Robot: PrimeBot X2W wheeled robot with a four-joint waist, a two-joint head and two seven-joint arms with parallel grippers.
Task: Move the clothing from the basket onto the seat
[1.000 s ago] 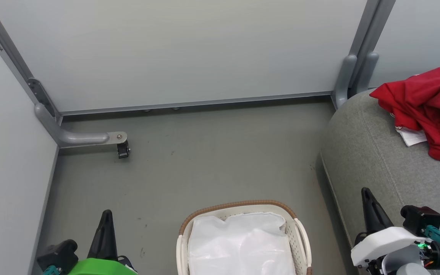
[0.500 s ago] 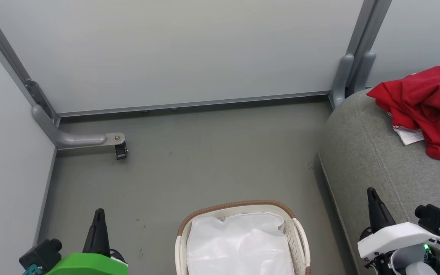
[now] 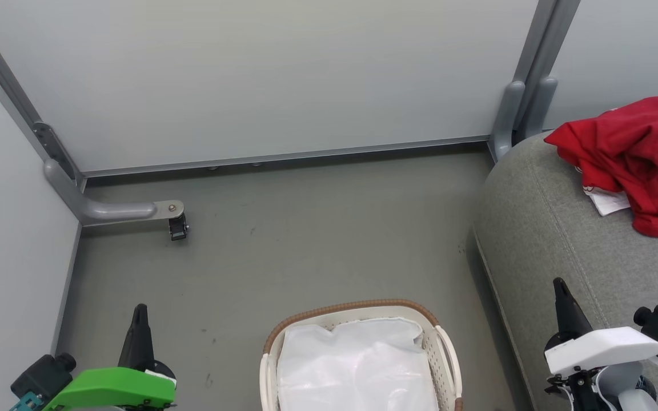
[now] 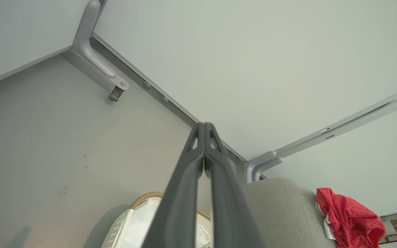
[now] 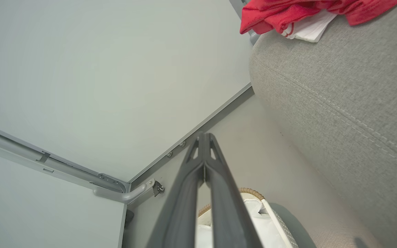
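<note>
The red clothing (image 3: pixel 637 157) lies crumpled on the grey seat (image 3: pixel 540 240) at the right, with white trim at its lower edge. It also shows as the red clothing (image 4: pixel 350 220) and the clothing (image 5: pixel 308 12) in the wrist views. The cream basket (image 3: pixel 446 357) stands on the floor at bottom centre, holding just its white liner (image 3: pixel 357 365). My left gripper (image 3: pixel 139 311) is shut at lower left, left of the basket. My right gripper (image 3: pixel 560 283) is shut at lower right, over the seat's front edge. Both hold nothing.
Pale partition panels (image 3: pixel 283 74) close off the back and left. A grey bracket foot with a caster (image 3: pixel 176 225) sticks out onto the floor at back left. Two grey posts (image 3: pixel 520 114) stand in the corner by the seat.
The head view has shifted a little left. Both grippers have drawn slightly outward. The clothing and basket lie as before.
</note>
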